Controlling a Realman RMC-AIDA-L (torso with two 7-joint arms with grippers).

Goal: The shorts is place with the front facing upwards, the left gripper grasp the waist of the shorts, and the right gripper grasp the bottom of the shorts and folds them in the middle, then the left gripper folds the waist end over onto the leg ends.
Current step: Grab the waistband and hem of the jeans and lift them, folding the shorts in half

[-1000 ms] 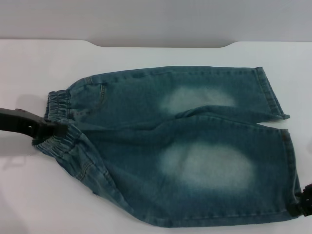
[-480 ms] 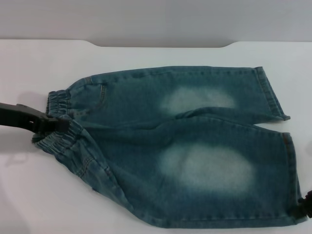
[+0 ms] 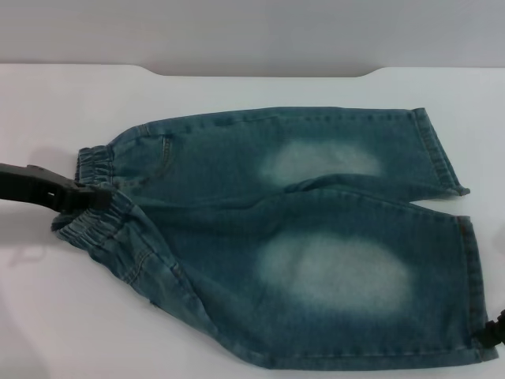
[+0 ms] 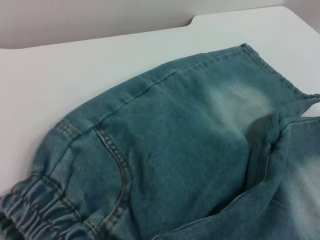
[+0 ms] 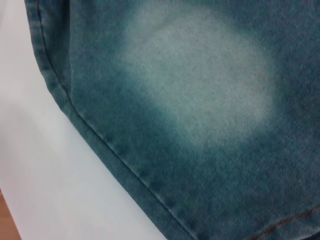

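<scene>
Barely shifted shorts (image 3: 300, 237) (faded patches upward), waist (image 3: 99, 201) bunched.

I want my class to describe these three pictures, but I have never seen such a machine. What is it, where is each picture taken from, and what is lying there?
It is a robot with two arms, each ending in a black two-fingered tool. The wide picture comes from a camera on its head, looking down at a white table. The other two come from cameras on its wrists, close to the cloth.

On the table lie blue-green denim shorts with pale faded patches. The left tool reaches in at the gathered waist; it looks closed on the band, which is bunched there. The right tool shows only at the picture's edge, by the near leg's hem; its grip cannot be judged.
</scene>
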